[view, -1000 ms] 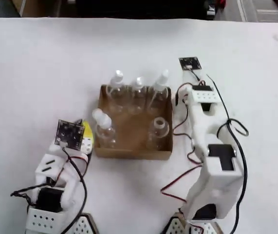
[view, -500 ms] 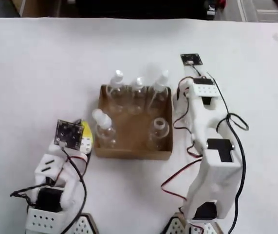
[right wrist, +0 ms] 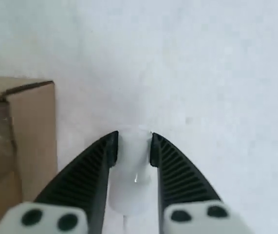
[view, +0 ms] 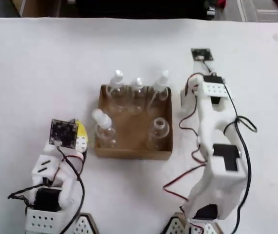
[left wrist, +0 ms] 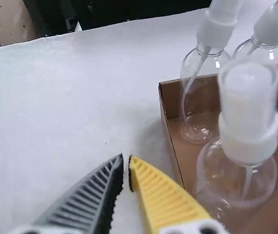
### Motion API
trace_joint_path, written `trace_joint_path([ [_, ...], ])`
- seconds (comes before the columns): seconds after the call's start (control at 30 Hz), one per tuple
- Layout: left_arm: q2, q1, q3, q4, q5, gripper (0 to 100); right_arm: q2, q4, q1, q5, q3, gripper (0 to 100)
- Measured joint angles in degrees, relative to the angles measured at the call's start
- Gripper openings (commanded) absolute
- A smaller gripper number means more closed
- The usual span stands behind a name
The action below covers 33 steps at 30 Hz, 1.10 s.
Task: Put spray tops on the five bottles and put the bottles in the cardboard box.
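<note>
The cardboard box (view: 133, 152) sits mid-table with several clear bottles in it. The back-row bottles (view: 138, 90) and the front-left bottle (view: 102, 127) carry white spray tops. The front-right bottle (view: 158, 130) has a bare neck. My right arm (view: 211, 113) stands beside the box's right wall. My right gripper (right wrist: 134, 141) is shut on a white spray top (right wrist: 133, 175) just above the cloth, past the box corner (right wrist: 19, 117). My left gripper (left wrist: 125, 165) is shut and holds nothing. It sits low by the box's left wall (left wrist: 170, 141), its yellow finger (view: 82, 131) showing from above.
A white cloth (view: 41, 68) covers the table, with free room to the left, behind and to the right of the box. Red and black cables (view: 177, 187) trail from the right arm near the front edge. Dark room clutter lies beyond the far edge.
My right arm has swung away from the box's right wall, toward the back right, with the spray top in its fingers. The left arm has drawn back slightly to the left.
</note>
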Motion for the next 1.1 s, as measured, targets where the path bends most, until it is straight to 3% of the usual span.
trace_joint_path([
  [0.2, 0.0, -0.18, 0.0, 0.0, 0.0, 3, -16.18, 6.07, 0.18, 0.0, 0.0, 1.7],
  [0.43, 0.0, -0.09, 0.0, 0.0, 0.0, 9, -47.47, 10.37, -0.18, -2.02, 0.0, 1.7],
  [0.53, 0.0, -0.09, 0.0, 0.0, 0.0, 9, -62.77, 10.37, -3.16, -5.27, 1.14, 1.7],
  [0.63, 0.0, -0.09, 0.0, 0.0, 0.0, 9, -77.36, 9.67, -10.73, -6.15, 5.36, 1.7],
  [0.83, 0.0, -0.09, 0.0, 0.0, 0.0, 9, -97.49, -3.87, -21.8, -6.68, 23.03, 1.6],
  [1.1, 0.0, -0.09, 0.0, 1.41, 0.0, 9, -98.73, -23.74, -22.42, -7.56, 40.62, 1.6],
])
